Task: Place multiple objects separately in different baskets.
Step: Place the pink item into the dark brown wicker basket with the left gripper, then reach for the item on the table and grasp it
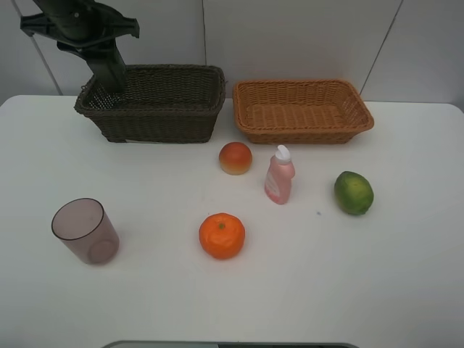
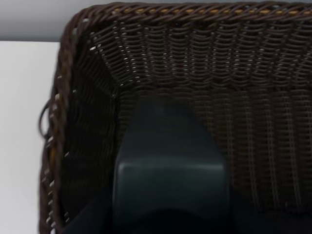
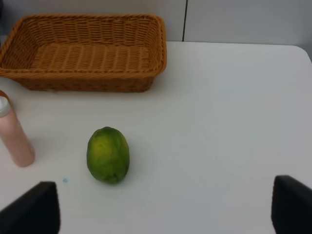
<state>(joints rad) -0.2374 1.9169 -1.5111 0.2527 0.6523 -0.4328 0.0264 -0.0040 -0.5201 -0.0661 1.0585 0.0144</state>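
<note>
**Supervisor:** Report task status.

**Operator:** I judge the first placement to be in hand, and I can confirm none as complete. In the exterior high view, my left arm (image 1: pixel 101 43) reaches from the upper left of the frame out over the dark brown basket (image 1: pixel 156 125). The left wrist view shows the dark bottle (image 2: pixel 168 170) inside that basket's walls, close to the lens and blurred. The left gripper (image 1: pixel 110 78) is in view above the basket, with the bottle below it. Its jaws stand about half open, and most likely hold the bottle.

**Supervisor:** Items outstanding?

**Operator:** Five, all on the table:
- The cup (image 1: pixel 85 230) stands upright at lower left.
- The orange (image 1: pixel 222 235) lies at lower centre.
- The peach-like fruit (image 1: pixel 235 158) lies at centre, just in front of the gap between the baskets.
- The pink bottle (image 1: pixel 278 181) stands upright, just right of that fruit.
- The lime (image 1: pixel 354 192) lies further right.

The orange-tan basket (image 1: pixel 304 134), at upper right of centre, holds nothing.

**Supervisor:** Right arm?

**Operator:** It is outside the exterior frame. Its wrist view shows the right gripper (image 3: pixel 163 207) with fingertips spread wide and nothing between them. It hangs above the table with the lime ahead of it.

**Supervisor:** Surface and room?

**Operator:** The table (image 1: pixel 377 290) is white and smooth, with rounded far corners. Behind it stands a pale panelled wall (image 1: pixel 290 36) with thin dark seams.
</note>
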